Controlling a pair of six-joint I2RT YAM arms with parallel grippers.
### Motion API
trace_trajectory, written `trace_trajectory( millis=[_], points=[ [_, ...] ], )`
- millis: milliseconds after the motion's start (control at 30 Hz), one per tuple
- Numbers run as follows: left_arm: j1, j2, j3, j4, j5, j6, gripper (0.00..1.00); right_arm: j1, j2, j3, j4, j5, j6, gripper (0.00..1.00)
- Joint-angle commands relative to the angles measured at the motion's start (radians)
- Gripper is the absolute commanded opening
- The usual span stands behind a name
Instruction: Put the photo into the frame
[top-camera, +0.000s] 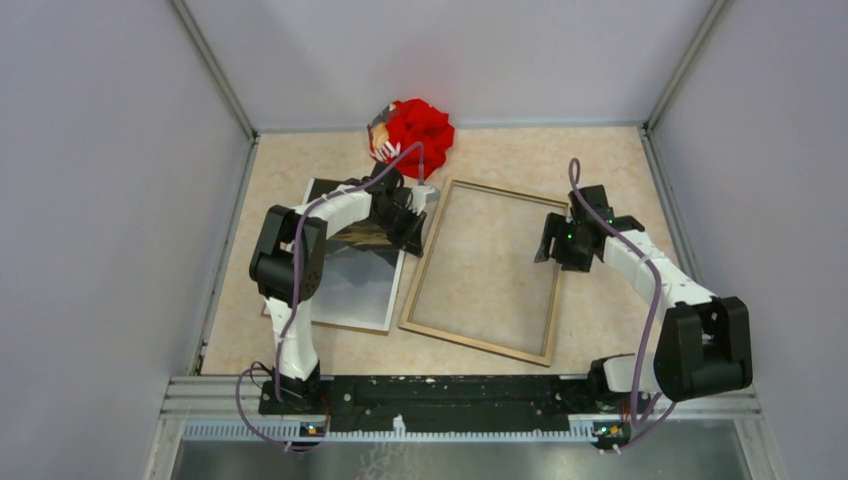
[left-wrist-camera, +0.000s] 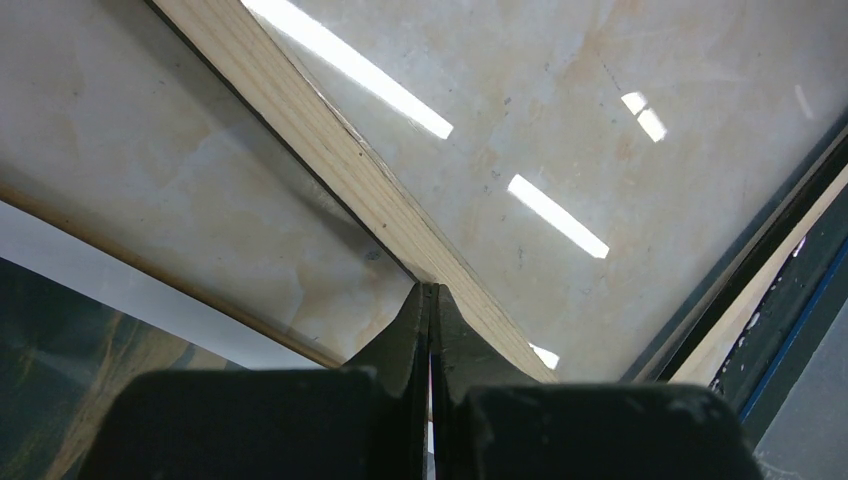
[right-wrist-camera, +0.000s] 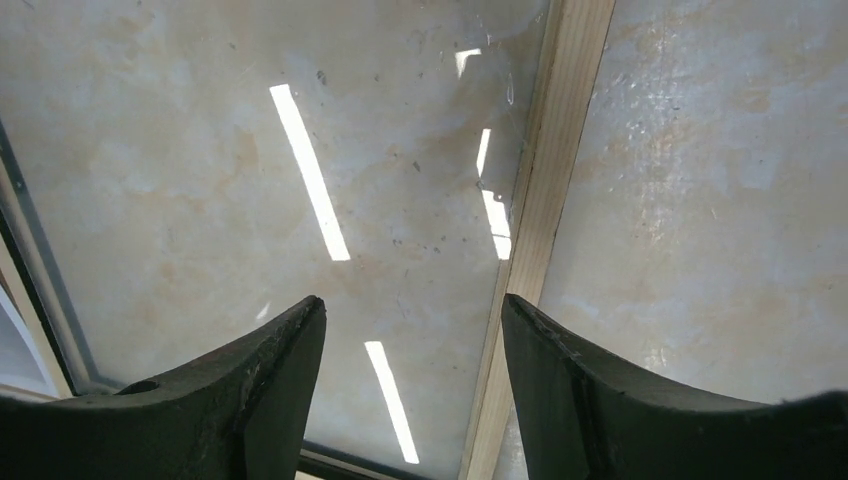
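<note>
1. Tabletop (top-camera: 600, 160), pale marble: frame (top-camera: 474, 344) lies back-up, holding only glass (no print inside).
2. Photo (top-camera: 360, 290) lies face-up just left of it; I'd turn it face-down and square it to the rails before lowering.
3. Left tool (left-wrist-camera: 430, 292) is closed and empty, tips at the left rail; right tool (right-wrist-camera: 412, 300) gapes empty over the right rail.

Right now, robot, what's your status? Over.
Left gripper jaws shut at left rail of frame. Right gripper jaws open over right rail. Photo beside frame, left arm above it.

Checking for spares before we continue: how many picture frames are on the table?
1: the frame lies flat in the middle, wood side up, right of the photo. No second one shows, and little is hidden.
</note>
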Motion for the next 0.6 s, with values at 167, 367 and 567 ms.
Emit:
trace_trajectory(
  millis=[167, 367, 567],
  points=[
    [-0.014, 0.042, 0.016, -0.028, -0.012, 0.023, 0.00, 0.017, -0.081, 0.004, 0.012, 0.042, -0.009, 0.64],
    [-0.014, 0.041, 0.018, -0.032, -0.014, 0.023, 0.00, 0.015, -0.085, -0.011, 0.022, 0.069, 0.022, 0.63],
    [-0.012, 0.029, 0.009, -0.033, -0.014, 0.030, 0.00, -0.071, -0.094, -0.050, 0.088, 0.106, 0.082, 0.64]
  ],
)
